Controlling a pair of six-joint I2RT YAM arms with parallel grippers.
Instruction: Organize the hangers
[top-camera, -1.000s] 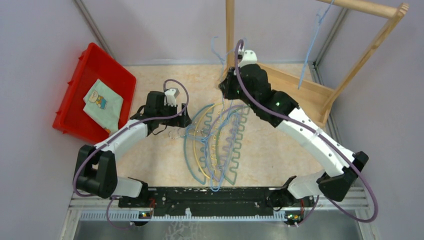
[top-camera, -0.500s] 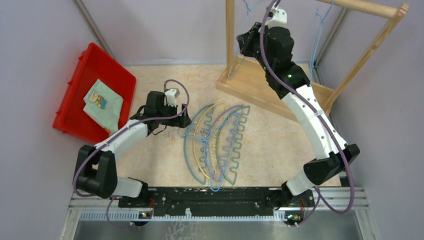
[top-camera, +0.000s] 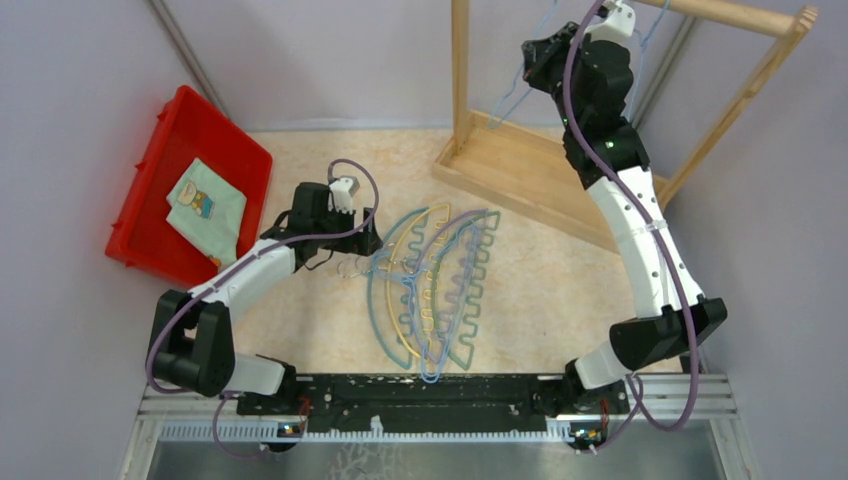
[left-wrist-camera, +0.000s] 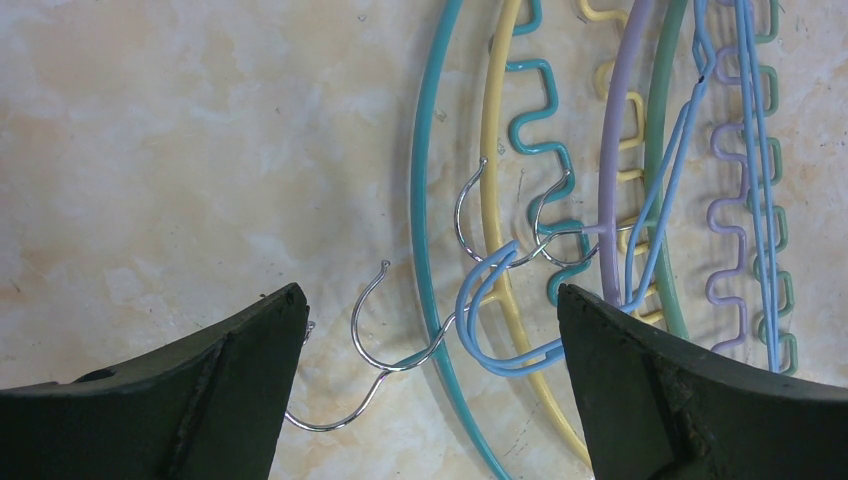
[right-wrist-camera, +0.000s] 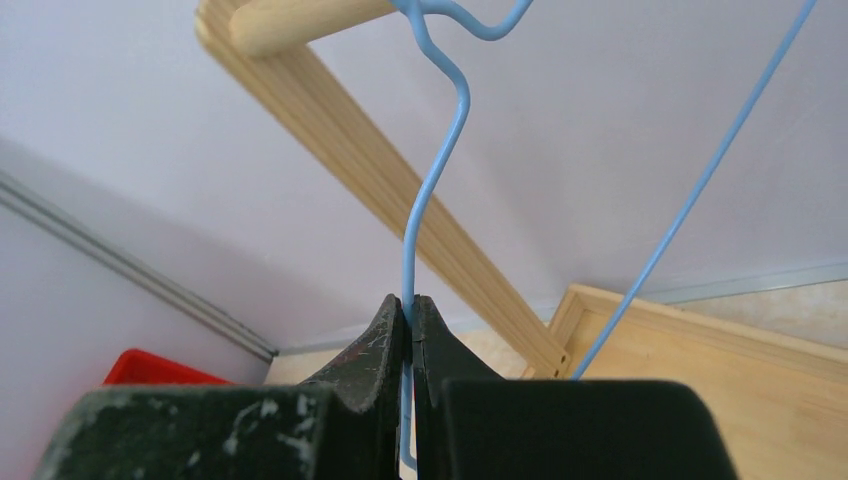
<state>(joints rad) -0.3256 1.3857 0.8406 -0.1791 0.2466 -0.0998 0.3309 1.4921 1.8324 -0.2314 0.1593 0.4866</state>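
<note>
Arched plastic hangers lie piled on the table (top-camera: 430, 290) with light-blue wire ones across them. My left gripper (top-camera: 368, 240) hovers open over their hooks. In the left wrist view its jaws (left-wrist-camera: 427, 297) straddle a metal hook (left-wrist-camera: 365, 325), the teal hanger (left-wrist-camera: 425, 150), the yellow hanger (left-wrist-camera: 487, 130) and a blue wire loop (left-wrist-camera: 500, 350), touching none. My right gripper (top-camera: 535, 50) is raised beside the rack's top rail and shut (right-wrist-camera: 410, 305) on a light-blue wire hanger (right-wrist-camera: 437, 170), whose top bends just under the rail's end (right-wrist-camera: 300, 22).
The wooden rack has a post (top-camera: 460, 70), a base board (top-camera: 530, 175) and a top rail (top-camera: 740, 15). The held hanger's other side hangs slanting. A red bin (top-camera: 150, 150) holding a green cloth (top-camera: 205, 205) stands at the left.
My right arm has risen from beside the rack's post up and to the right to the top rail, carrying the wire hanger. The left arm and the pile have not moved.
</note>
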